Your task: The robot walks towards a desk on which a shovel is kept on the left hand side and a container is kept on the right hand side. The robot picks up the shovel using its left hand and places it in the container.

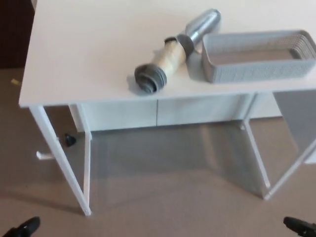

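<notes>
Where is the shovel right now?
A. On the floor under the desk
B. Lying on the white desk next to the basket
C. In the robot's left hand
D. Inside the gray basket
B. The shovel lies on its side on the white desk, just left of the gray basket, and neither robot hand is holding it.

Office-like room, white desk (79, 54), carpet floor (168, 197)
</notes>
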{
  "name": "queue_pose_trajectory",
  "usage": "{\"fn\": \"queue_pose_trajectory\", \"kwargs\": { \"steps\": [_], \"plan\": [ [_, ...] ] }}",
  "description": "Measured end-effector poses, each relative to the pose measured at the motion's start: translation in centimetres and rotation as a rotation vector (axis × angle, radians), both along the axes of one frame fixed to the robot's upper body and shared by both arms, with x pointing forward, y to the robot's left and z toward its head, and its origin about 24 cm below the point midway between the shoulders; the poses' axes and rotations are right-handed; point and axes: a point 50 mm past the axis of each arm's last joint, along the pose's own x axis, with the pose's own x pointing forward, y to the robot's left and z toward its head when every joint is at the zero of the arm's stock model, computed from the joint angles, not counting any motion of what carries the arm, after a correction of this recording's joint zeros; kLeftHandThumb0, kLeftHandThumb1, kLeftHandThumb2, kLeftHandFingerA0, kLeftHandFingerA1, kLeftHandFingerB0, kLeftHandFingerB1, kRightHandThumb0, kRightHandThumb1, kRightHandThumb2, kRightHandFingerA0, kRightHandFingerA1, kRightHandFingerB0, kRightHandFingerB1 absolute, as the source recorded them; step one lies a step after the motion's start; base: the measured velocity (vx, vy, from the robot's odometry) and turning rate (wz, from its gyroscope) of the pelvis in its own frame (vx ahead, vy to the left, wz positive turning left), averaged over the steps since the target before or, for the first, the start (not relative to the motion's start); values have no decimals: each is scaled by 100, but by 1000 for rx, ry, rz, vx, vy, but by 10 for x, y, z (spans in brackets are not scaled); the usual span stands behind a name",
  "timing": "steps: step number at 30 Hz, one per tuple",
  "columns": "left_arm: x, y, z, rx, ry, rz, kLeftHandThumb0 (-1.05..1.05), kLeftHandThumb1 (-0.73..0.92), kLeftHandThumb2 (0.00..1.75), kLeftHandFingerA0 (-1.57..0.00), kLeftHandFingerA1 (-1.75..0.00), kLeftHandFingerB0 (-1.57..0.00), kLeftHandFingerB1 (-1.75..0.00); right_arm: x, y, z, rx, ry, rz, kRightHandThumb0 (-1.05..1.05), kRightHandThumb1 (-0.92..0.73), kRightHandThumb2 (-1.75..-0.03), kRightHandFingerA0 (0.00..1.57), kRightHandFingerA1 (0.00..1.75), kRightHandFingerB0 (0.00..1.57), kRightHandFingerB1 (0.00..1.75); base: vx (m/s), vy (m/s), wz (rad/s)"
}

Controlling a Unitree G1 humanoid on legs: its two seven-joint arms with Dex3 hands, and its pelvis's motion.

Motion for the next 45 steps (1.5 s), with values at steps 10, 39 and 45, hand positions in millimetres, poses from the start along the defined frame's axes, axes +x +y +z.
{"fn": "queue_pose_trajectory", "kwargs": {
  "steps": [10, 39, 45],
  "plan": [
    [-1, -17, -8, 51, 21, -61, -30, 59, 58, -47, -40, -39, -33, 4, 4, 2, -23, -5, 24, -29, -59, -67, 48, 79, 37, 66, 327, -121, 8],
    [-15, -35, -14, 151, 60, -322, -36, 59, 58, -50, -42, -39, -34, -1, 3, -1, -39, 35, 41, -32, -55, -68, 50, 78, 41, 69, 93, 7, 0],
    [-13, -33, -13, 168, 52, -340, -35, 59, 59, -50, -42, -40, -34, 1, 4, -1, -39, 32, 48, -30, -56, -68, 48, 77, 41, 68, 3, 139, 1]
  ]
}}
